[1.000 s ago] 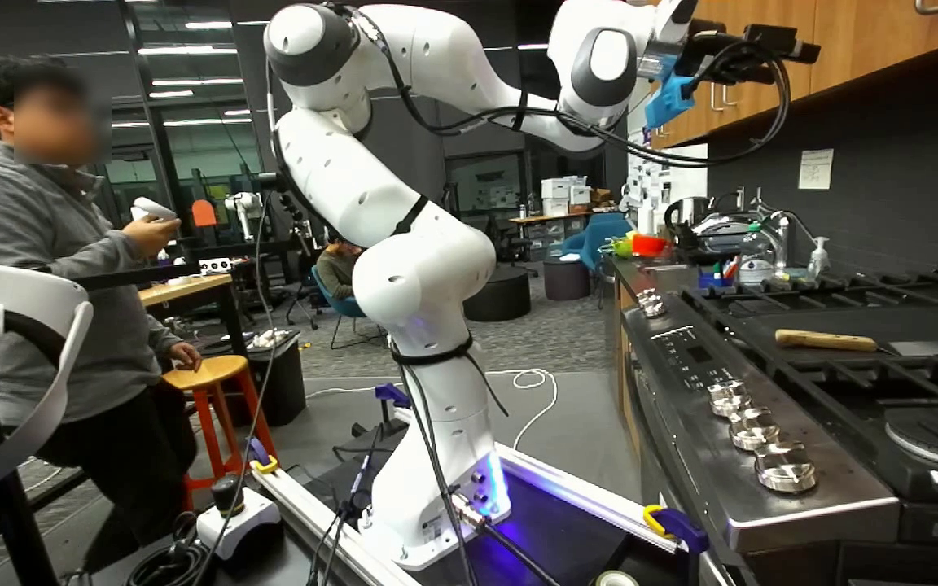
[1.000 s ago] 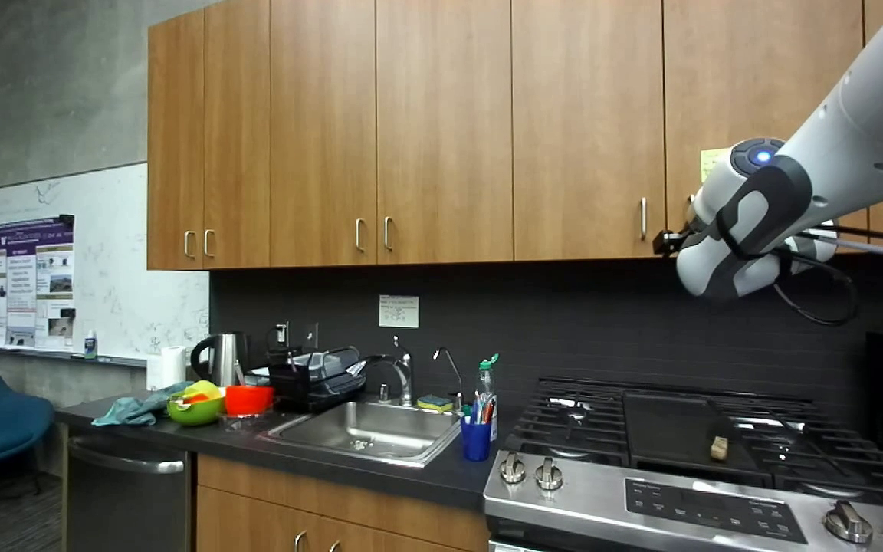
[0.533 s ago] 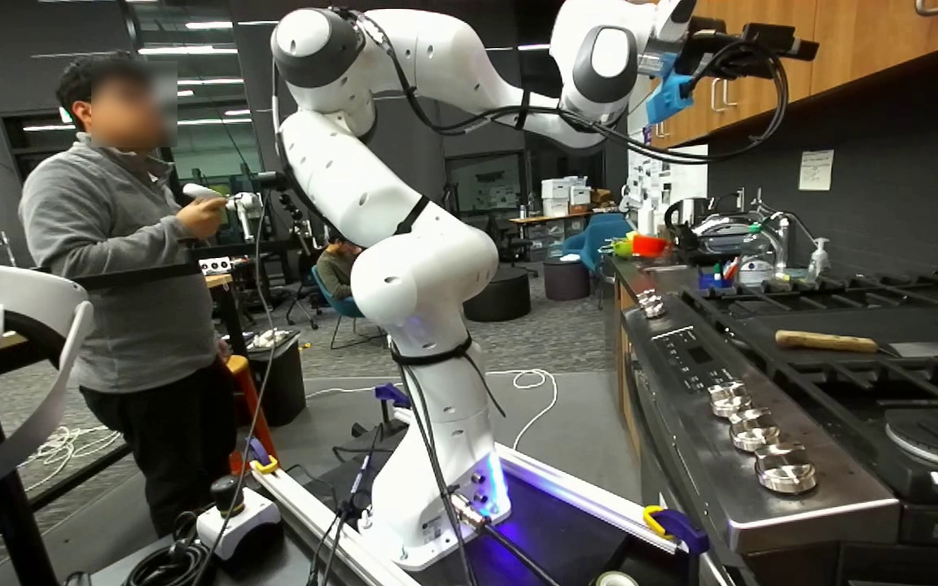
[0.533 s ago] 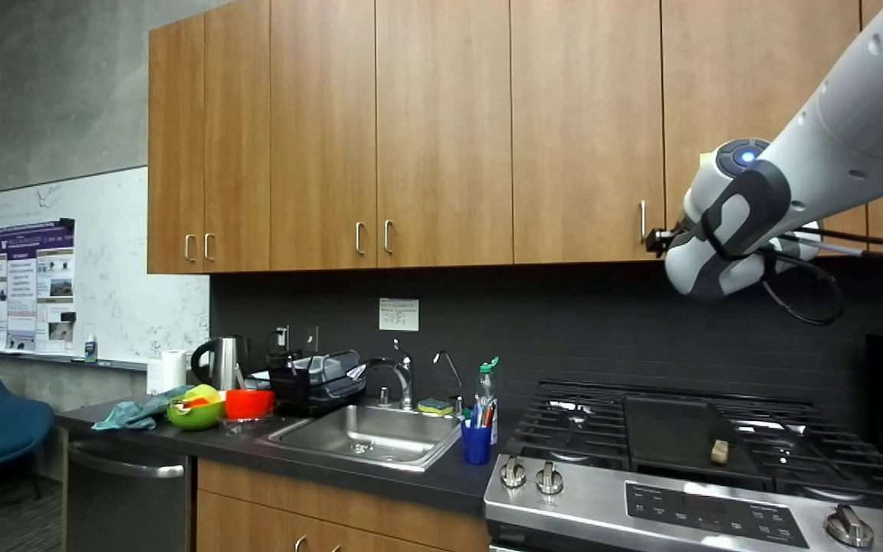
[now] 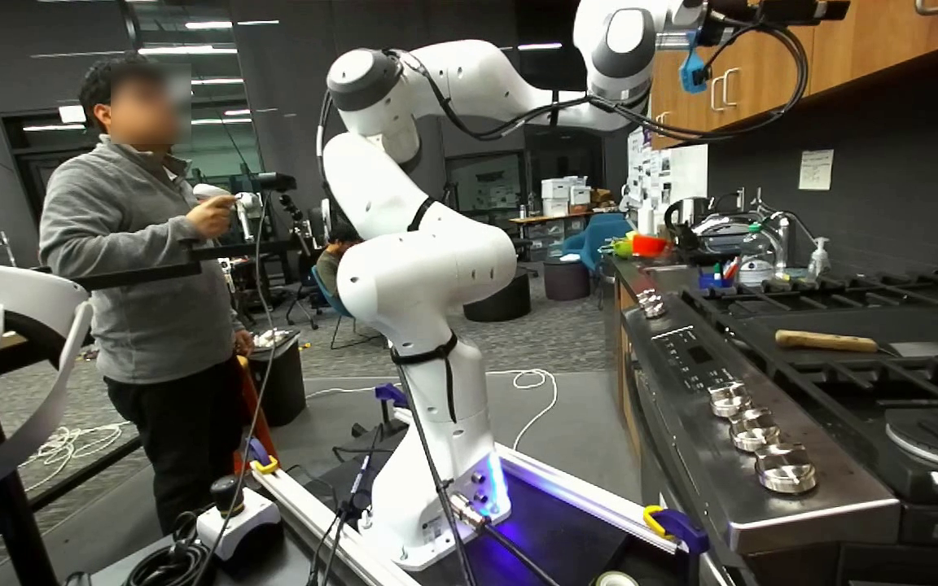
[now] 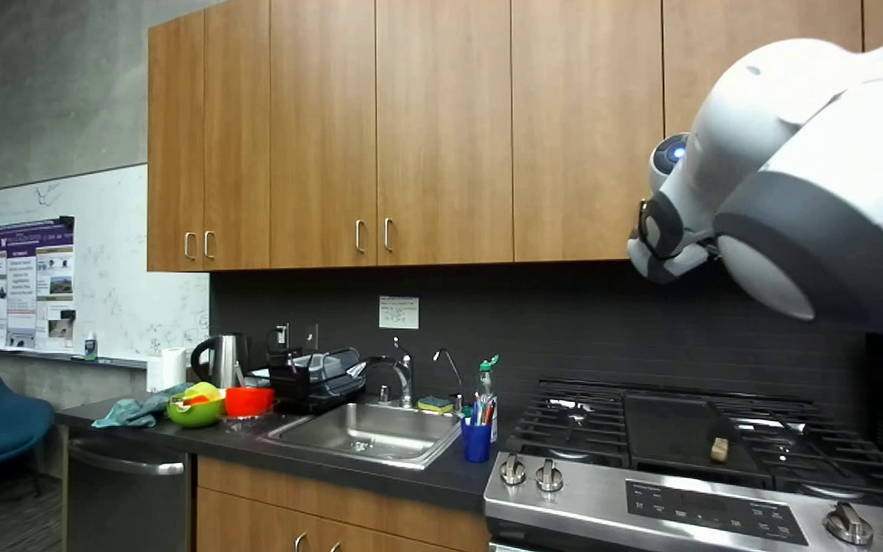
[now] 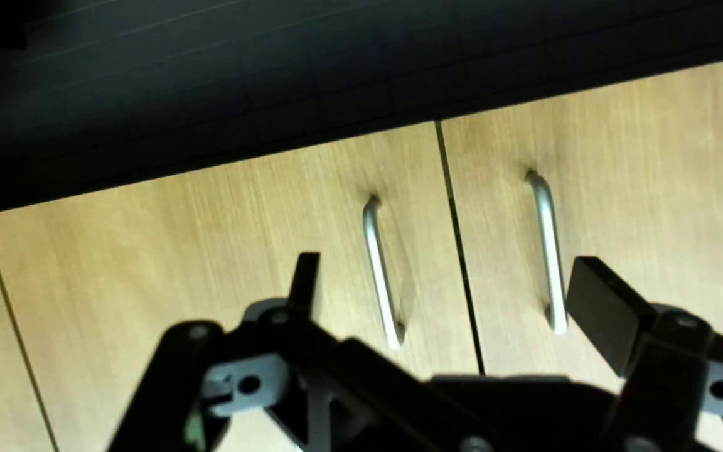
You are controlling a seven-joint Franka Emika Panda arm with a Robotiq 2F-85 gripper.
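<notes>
The gripper [image 7: 448, 276] has its 2 fingers [image 7: 603, 314] wide apart, and it holds nothing. Ahead of it, a handle [image 7: 379, 270] is on 1 wood door [image 7: 223, 251], and a twin handle [image 7: 547, 238] is on the door beside it [image 7: 656, 169]. The dark line [image 7: 462, 257] between the doors is near the middle of the finger gap, so neither handle is lined up. To come up to a handle well, I think it is best to slide sideways until just 1 is midway between the fingers. Seen from the gripper, the handles lean a little, so a small twist should help the fingers sit flat on both sides. Go slow, as a finger may bump the other handle or a door. How far ahead the handles are is hard to tell, but no touch shows. Each handle is a thin, round, silver bar with a bright, shiny stripe. It is straight in the middle and bends at both ends to meet the wood. It looks hard and stiff to me. The doors are light tan with fine lines.
</notes>
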